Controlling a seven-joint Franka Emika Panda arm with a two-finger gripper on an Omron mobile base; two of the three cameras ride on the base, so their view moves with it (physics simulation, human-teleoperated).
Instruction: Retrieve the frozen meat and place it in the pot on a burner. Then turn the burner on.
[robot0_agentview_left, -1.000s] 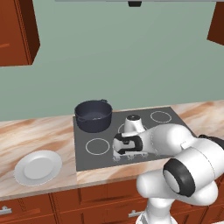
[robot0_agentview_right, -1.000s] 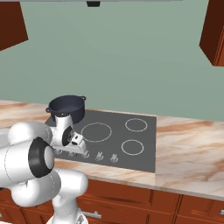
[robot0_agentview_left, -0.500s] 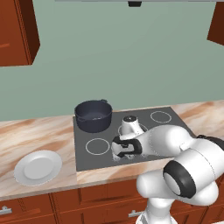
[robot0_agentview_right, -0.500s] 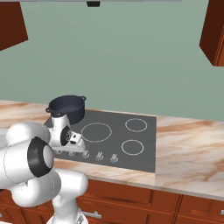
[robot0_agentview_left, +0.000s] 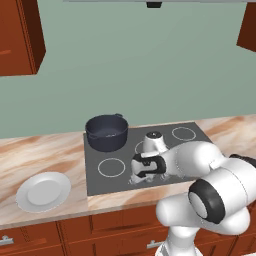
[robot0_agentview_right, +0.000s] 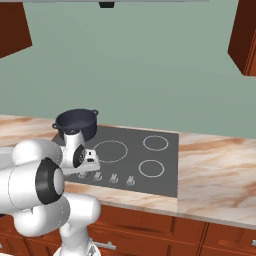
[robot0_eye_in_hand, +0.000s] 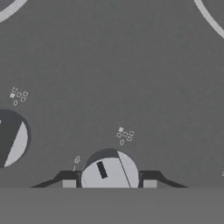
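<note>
Pot (robot0_agentview_left: 106, 132) sits on the cooktop's (robot0_agentview_left: 120, 150) back-left burner. Down at the front edge, the tool (robot0_eye_in_hand: 109, 183) has its fingers either side of a round knob (robot0_eye_in_hand: 109, 173), apparently closed on it.

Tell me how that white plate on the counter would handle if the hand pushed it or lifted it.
The plate lies flat, wide and shallow on the counter, so a push would probably slide it rather than tip it. Its smooth, glossy-looking surface suggests it could be slippery. It looks stiff, like ceramic, so likely breakable if dropped; its thin low rim offers little to pinch.
</note>
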